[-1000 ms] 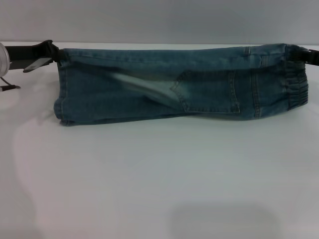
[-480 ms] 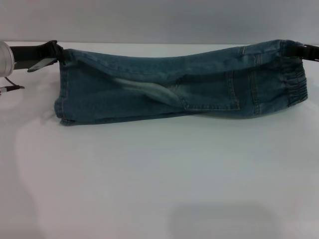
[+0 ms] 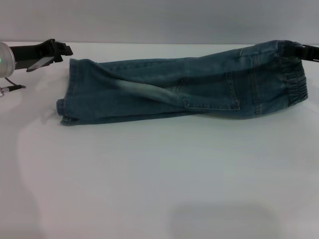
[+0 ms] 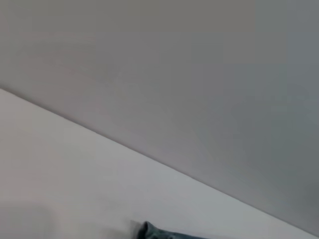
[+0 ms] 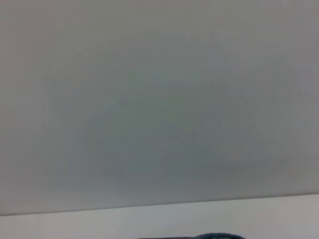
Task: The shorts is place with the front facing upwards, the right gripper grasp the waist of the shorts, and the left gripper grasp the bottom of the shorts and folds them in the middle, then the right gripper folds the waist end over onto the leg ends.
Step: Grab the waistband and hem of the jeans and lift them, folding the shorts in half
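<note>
The shorts lie folded lengthwise on the white table, back pocket showing. The leg ends rest flat at the left. My left gripper hovers just beyond the far left corner of the hems, open and holding nothing. At the far right, my right gripper is shut on the upper corner of the waist of the shorts, holding that corner slightly raised. A scrap of denim shows in the left wrist view, and a dark edge of denim shows in the right wrist view.
A thin cable hangs by the left arm at the table's left side. A grey wall stands behind the table's far edge.
My left gripper has let go of the hem corner, which dropped flat onto the table, and the gripper has moved slightly to the right. The right gripper still holds the waist.
</note>
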`<action>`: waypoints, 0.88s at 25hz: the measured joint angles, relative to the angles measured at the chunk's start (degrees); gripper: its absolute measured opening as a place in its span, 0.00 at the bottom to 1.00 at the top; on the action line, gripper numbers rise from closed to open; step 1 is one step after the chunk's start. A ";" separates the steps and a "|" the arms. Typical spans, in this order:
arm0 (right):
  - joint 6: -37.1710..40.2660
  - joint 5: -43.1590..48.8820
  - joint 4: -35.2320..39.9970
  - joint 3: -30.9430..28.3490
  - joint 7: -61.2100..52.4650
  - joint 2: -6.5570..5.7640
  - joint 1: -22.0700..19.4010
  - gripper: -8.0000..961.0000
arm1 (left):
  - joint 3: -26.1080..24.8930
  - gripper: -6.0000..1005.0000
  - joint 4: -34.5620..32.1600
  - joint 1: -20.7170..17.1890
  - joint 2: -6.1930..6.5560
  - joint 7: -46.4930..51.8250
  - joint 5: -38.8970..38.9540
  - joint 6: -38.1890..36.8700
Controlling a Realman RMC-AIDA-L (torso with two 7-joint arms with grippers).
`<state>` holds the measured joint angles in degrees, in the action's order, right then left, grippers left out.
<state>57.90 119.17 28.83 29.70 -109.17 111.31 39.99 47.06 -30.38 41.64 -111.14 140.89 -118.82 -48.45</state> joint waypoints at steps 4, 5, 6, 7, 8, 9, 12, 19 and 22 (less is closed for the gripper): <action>0.02 0.00 0.00 -0.19 -0.01 0.06 -0.07 0.04 | 0.00 0.26 -0.34 0.02 -0.30 -0.31 0.04 0.11; 0.02 0.00 0.00 -0.28 -0.01 0.08 -0.10 0.04 | 0.00 0.38 -0.83 -0.01 -0.56 -0.38 0.05 0.13; 0.02 0.00 0.00 -0.35 -0.01 0.11 -0.12 0.04 | -0.02 0.50 -1.08 -0.05 -0.69 -0.44 0.05 0.14; 0.02 0.00 0.00 -0.37 -0.02 0.11 -0.12 0.04 | -0.36 0.53 -1.83 -0.15 -1.12 -0.91 0.12 0.20; 0.00 0.00 0.00 -0.37 -0.02 0.11 -0.12 0.04 | -0.54 0.57 -2.03 -0.19 -1.27 -1.13 0.14 0.19; -0.03 0.00 0.00 -0.38 -0.04 0.11 -0.09 0.05 | -1.29 0.60 -2.38 -0.19 -1.64 -1.94 0.29 0.07; -0.24 0.01 0.00 -0.30 -0.86 -0.01 0.23 0.05 | -3.38 0.70 -2.76 -0.21 -2.50 -4.25 1.17 -0.42; -2.36 0.95 -0.03 0.16 -4.21 -0.98 1.98 0.06 | -4.26 0.79 -2.81 -0.32 -3.05 -7.04 3.91 -1.32; -4.50 2.68 -0.03 0.20 -7.55 -1.56 2.56 0.07 | -4.27 0.82 -2.81 -0.37 -3.05 -7.16 3.95 -1.94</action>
<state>53.40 121.85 28.80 29.90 -116.72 109.75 42.54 42.80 -33.20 41.27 -114.19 133.73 -114.87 -50.38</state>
